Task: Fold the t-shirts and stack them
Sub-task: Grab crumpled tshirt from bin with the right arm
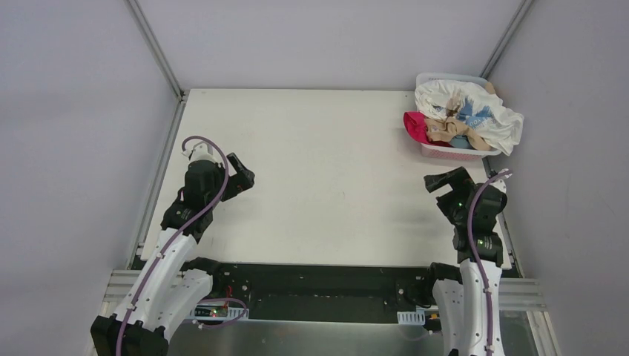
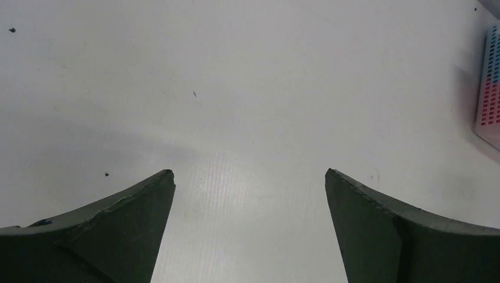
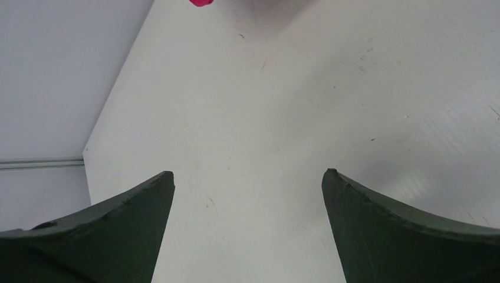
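The t-shirts lie crumpled in a heap in the white basket [image 1: 445, 152] at the table's far right corner. On top is a white tee with blue and brown print [image 1: 475, 111]. A magenta-pink tee [image 1: 417, 127] hangs over the basket's left rim and a tan tee [image 1: 454, 132] lies at the front. A pink scrap [image 3: 201, 2] shows at the top of the right wrist view. My left gripper [image 1: 243, 172] hovers over the table's left side, open and empty. Just short of the basket, my right gripper [image 1: 443, 180] is open with nothing in it.
The white table [image 1: 326, 178] is bounded by grey walls with metal rails at the back corners. The basket's slotted side [image 2: 489, 88] shows at the right edge of the left wrist view. The table's left edge [image 3: 88, 171] appears in the right wrist view.
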Tool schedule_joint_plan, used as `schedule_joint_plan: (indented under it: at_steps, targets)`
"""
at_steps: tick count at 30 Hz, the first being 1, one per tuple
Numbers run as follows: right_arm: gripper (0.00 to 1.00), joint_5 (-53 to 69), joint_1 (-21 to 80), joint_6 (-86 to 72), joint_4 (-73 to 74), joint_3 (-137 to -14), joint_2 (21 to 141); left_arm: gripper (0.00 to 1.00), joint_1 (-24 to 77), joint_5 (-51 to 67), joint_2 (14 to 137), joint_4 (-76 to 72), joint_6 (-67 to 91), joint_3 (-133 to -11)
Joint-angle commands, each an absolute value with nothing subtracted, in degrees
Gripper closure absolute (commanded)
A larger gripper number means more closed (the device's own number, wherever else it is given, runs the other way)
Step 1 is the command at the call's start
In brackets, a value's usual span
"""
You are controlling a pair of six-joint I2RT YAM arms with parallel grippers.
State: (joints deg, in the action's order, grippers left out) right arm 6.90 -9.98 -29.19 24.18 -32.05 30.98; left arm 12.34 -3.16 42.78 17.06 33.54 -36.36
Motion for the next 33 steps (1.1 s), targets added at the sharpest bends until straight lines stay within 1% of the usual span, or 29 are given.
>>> schedule_joint_plan:
  at_steps: [1, 3, 7, 10, 13, 17, 19, 21, 22, 23, 25, 27, 31, 33]
  targets:
    - [0.01, 9.5, -9.8, -30.4, 17.5, -30.4, 29.3, 0.00, 12.4, -5.5, 42.6, 18.7, 34.2, -36.1]
    - [0.00, 9.3, -9.8, -30.7, 15.9, -29.2, 28.3, 0.00, 12.4, -5.5, 42.7, 18.7, 34.2, -36.0]
    - [0.00, 4.9, -9.8, -33.0, 13.7, -26.9, 27.5, 0.00, 12.4, -5.4, 44.3, 16.4, 35.7, -36.2]
    - [0.01, 3.5, -9.8, -32.2, 14.4, -29.6, 30.1, 0.00, 12.4, -2.7, 47.0, 14.9, 34.6, -37.7]
    - [0.01, -4.7, -9.9, -30.8, 20.4, -38.6, 38.5, 0.00, 12.4, -1.7, 49.3, 14.4, 33.6, -39.0]
    - [0.01, -14.8, -10.0, -30.3, 27.0, -54.8, 53.5, 0.00, 12.4, -1.2, 51.0, 11.3, 33.5, -38.8]
    - [0.01, -18.4, -10.0, -25.7, 28.3, -63.1, 61.4, 0.00, 12.3, -0.5, 52.0, 10.4, 32.8, -39.0]
    - [0.01, -20.5, -10.1, -17.0, 29.8, -72.3, 70.0, 0.00, 12.4, -0.1, 52.9, 10.4, 31.5, -40.0]
    - [0.01, -19.0, -10.1, -9.9, 29.8, -76.8, 73.9, 0.00, 12.4, -0.1, 53.2, 10.3, 31.1, -40.2]
    - [0.01, -14.4, -10.3, -1.8, 29.8, -80.7, 79.1, 0.00, 12.4, -0.1, 53.5, 10.3, 30.7, -40.4]
    - [0.01, -8.1, -10.7, 13.3, 31.9, -87.8, 84.8, 0.00, 12.4, -0.3, 53.6, 10.2, 30.4, -40.2]
    - [0.01, -2.3, -11.2, 24.7, 36.3, -94.4, 90.8, 0.00, 12.4, -0.6, 53.6, 9.7, 30.2, -39.8]
    - [0.01, 2.2, -12.5, 33.9, 46.0, -111.4, 102.9, 0.00, 12.4, -0.8, 54.8, 9.1, 29.4, -40.0]
    - [0.01, 2.8, -13.4, 36.5, 47.5, -117.4, 107.3, 0.00, 12.4, -1.2, 55.6, 9.1, 29.1, -40.4]
